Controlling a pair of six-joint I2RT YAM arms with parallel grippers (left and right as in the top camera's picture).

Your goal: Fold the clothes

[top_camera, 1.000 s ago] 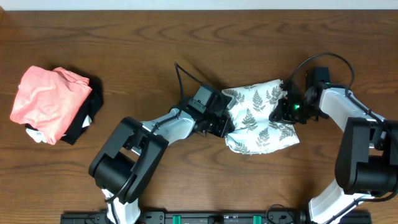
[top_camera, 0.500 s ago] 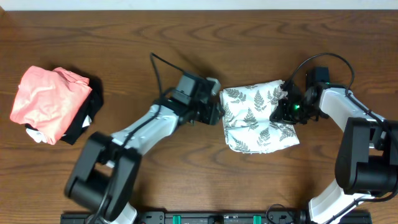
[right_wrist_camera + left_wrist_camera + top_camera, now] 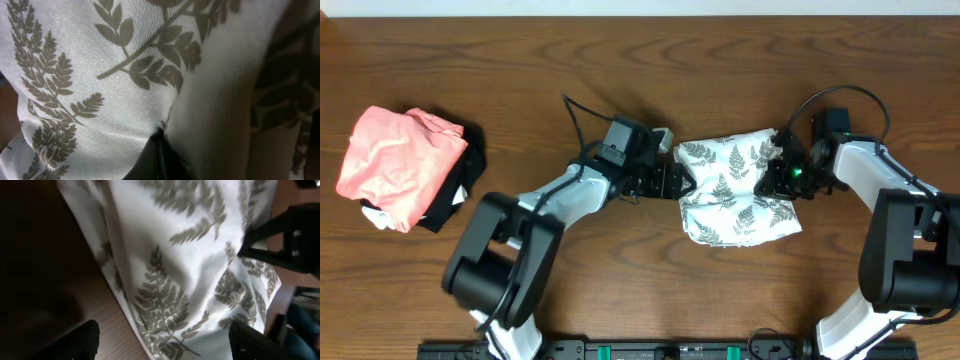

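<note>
Clothes (image 3: 735,190) means one garment: thin white fabric printed with grey fern leaves, lying as a rumpled, roughly rectangular bundle on the wooden table (image 3: 620,60), right of centre. Two grippers meet it, one at each side. The left gripper (image 3: 678,182) sits at its left edge with both fingers spread wide and nothing between them. Its wrist view shows the two dark tips far apart above the fabric's edge and bare wood. The right gripper (image 3: 782,178) is on the right side of the bundle, fingers closed together. In its wrist view the fabric creases into the dark tip, pinched there. Well apart, at the far left, one folded pink garment (image 3: 400,165) rests on one black cloth (image 3: 460,185).
</note>
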